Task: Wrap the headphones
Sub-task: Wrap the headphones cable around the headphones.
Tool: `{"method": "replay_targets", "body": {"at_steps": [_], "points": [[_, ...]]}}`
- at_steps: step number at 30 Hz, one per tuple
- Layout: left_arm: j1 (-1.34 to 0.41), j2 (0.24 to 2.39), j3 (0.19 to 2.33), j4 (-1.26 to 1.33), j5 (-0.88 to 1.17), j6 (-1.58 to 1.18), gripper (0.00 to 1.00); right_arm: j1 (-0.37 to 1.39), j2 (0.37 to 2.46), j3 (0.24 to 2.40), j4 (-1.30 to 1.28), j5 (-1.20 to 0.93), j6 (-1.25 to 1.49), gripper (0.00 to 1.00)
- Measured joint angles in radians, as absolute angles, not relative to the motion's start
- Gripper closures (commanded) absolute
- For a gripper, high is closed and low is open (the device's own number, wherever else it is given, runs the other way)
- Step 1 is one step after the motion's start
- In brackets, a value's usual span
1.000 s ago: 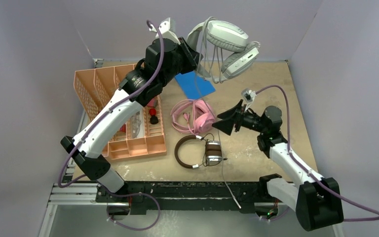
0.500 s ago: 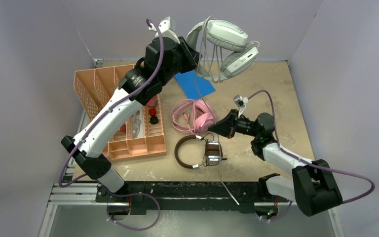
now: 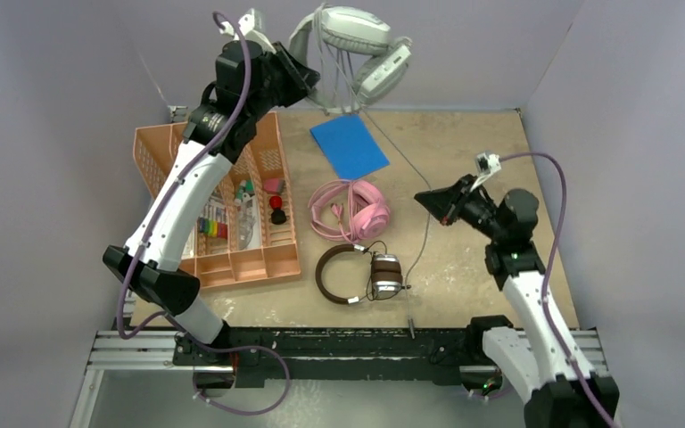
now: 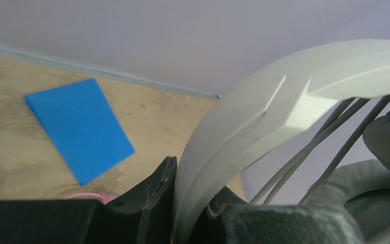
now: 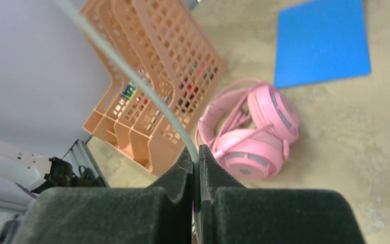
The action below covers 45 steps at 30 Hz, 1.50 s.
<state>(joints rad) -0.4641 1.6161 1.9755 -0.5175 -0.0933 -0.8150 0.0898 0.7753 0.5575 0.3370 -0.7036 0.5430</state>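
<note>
Light-grey headset (image 3: 357, 40) is held aloft at rear left, its headband clamped in the left gripper (image 3: 296, 73). The free part of its grey cable (image 3: 391, 150) is strung straight, slanting down and rightward to the right gripper (image 3: 425, 196), whose jaws are pinched shut on it. The tail drops toward the near edge of the table (image 3: 499, 160). The right arm is judged nearer the free cable for winding.

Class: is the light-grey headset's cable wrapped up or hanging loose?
Partly wrapped: the grey cable has some turns round the raised light-grey headset, and the rest runs to the right pincer, shut on it.
</note>
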Motion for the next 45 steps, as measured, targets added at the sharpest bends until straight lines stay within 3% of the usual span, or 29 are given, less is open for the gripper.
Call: {"method": "replay_targets", "body": {"at_steps": [5,9,20,26,33,45], "points": [[-0.476,1.603,1.879,-0.397,0.214,-0.793,1.0,0.057,1.009,0.696,0.18,-0.778,0.501,1.0],[-0.492,1.544,1.671,-0.226,0.359,-0.855,1.0,0.056,1.119,0.768,0.117,-0.875,0.473,1.0],[-0.664,1.543,1.631,-0.019,0.382,-0.9,1.0,0.056,1.223,0.789,0.11,-1.067,0.485,1.0],[-0.717,1.518,1.608,-0.175,0.44,-0.584,1.0,-0.045,1.234,0.827,0.071,-1.067,0.515,1.0],[-0.904,1.374,1.429,-0.416,0.083,0.05,1.0,-0.066,1.285,1.003,-0.191,-1.163,0.443,1.0],[-1.006,1.497,1.42,-0.288,-0.56,0.392,1.0,-0.068,1.256,1.163,-0.461,-1.179,0.37,1.0]]}}
